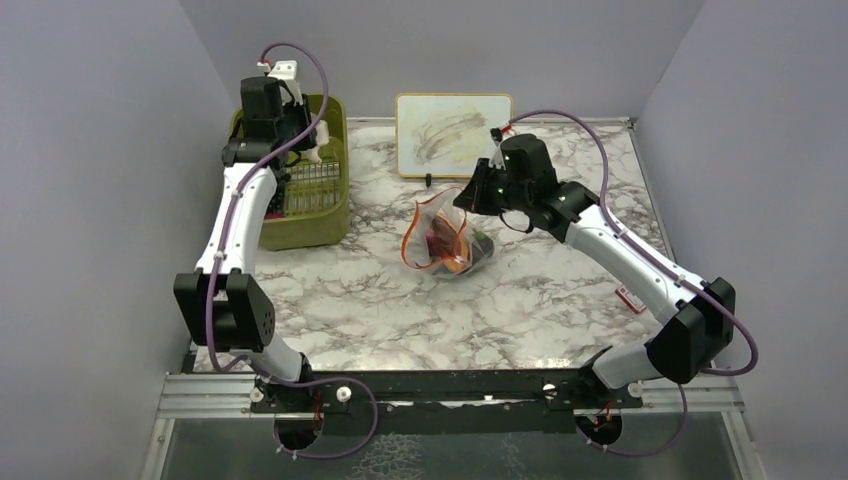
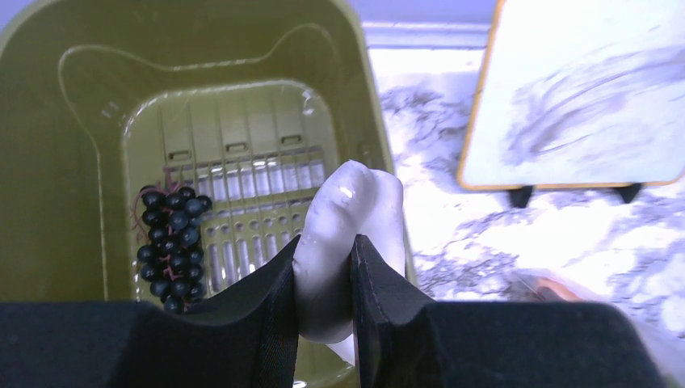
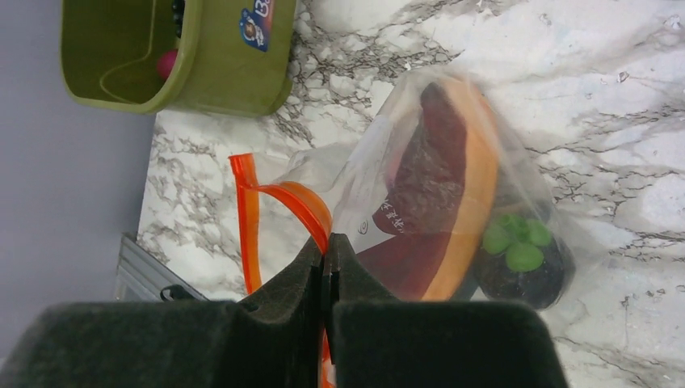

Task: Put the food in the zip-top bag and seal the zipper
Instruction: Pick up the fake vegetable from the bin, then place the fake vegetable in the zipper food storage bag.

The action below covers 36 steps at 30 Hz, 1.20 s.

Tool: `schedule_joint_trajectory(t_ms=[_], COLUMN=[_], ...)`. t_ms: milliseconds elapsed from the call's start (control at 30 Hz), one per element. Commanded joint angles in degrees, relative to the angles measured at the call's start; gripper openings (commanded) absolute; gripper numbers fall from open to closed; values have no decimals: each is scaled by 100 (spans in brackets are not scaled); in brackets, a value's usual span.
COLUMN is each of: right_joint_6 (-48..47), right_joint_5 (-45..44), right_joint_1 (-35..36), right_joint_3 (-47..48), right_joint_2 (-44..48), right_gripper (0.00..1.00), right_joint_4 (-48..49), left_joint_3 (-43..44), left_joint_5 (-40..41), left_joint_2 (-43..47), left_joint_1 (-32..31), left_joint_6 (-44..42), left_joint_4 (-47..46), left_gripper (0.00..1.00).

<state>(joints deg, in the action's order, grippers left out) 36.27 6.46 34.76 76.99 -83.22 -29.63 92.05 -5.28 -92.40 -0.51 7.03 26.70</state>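
Over the olive bin (image 1: 322, 228), the left gripper (image 2: 325, 260) is clamping a whitish food piece (image 2: 355, 202), with the grapes (image 2: 170, 246) lying on the bin floor below. To its right, the zip-top bag (image 1: 447, 225) is held up by its rim, holding the hot dog (image 3: 456, 194), while the right gripper (image 3: 327, 249) is pinching its zipper (image 3: 284, 194), fingers pressed together.

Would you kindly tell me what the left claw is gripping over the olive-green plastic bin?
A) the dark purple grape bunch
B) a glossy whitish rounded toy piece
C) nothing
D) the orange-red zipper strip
B: the left claw pinches the glossy whitish rounded toy piece above the olive-green plastic bin; the dark purple grape bunch lies on its floor, and the right claw holds the orange-red zipper strip.
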Motion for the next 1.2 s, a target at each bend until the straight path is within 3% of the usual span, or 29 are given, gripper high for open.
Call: schedule_joint_trajectory(t_ms=[0,300,767,1033,1167], right_joint_6=[255,422,1123,1327,1068], right_joint_5=[-62,-200,-66,354,656], right_joint_1=[-22,-27,-22,-22,-23], right_joint_3=[-258,-264,-514,-513,-378], right_joint_2=[279,242,181,16,-55], right_gripper=[1,1,1,1,1], right_joint_4=[728,808,1380,1751,1794], left_joint_3=[-264,-1162,-2224,-3184,-3248], left_joint_5=[-861,-2119,-4221,-4698,-5040], left_joint_2=[642,1363,1856,2199,1874], left_joint_1=[-1,-390,-1163,-1293,-1311], left_joint_6=[398,1123,1717,2589,2728], left_joint_4=[-610,-1463,-1679,-2861,-2803], left_gripper=[26,24,25,25,25])
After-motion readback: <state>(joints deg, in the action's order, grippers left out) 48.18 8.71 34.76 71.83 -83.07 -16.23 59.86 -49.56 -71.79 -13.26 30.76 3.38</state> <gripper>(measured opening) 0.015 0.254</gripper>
